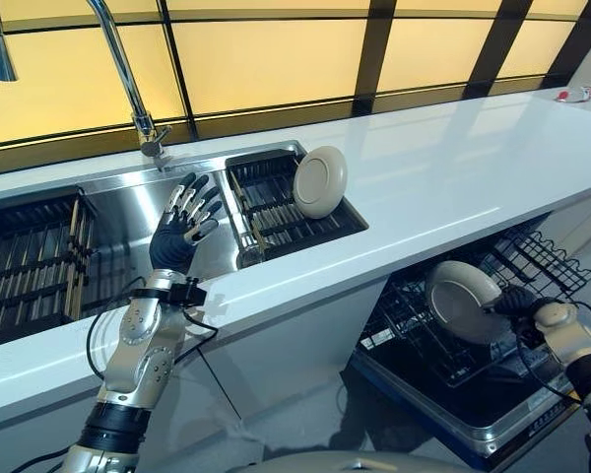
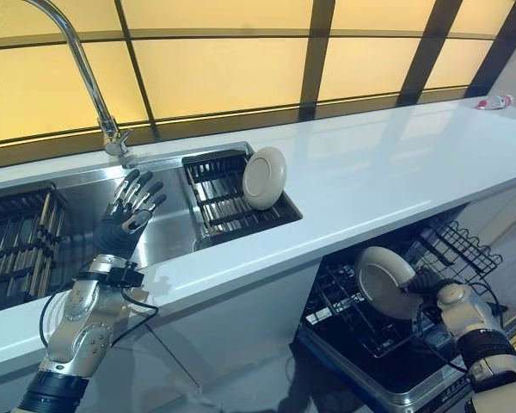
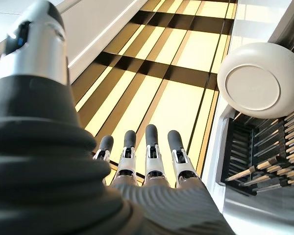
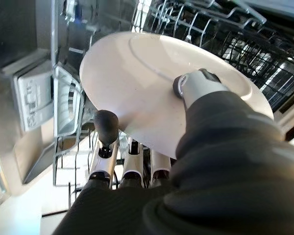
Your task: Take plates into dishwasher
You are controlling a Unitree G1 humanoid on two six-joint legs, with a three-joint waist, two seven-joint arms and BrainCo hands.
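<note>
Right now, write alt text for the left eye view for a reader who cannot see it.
The right robot hand pinches a round white plate over the black wire dishwasher rack pulled out below the white countertop. The left robot hand hovers open over the steel sink, where a second white plate stands on edge in a dark rack.
</note>
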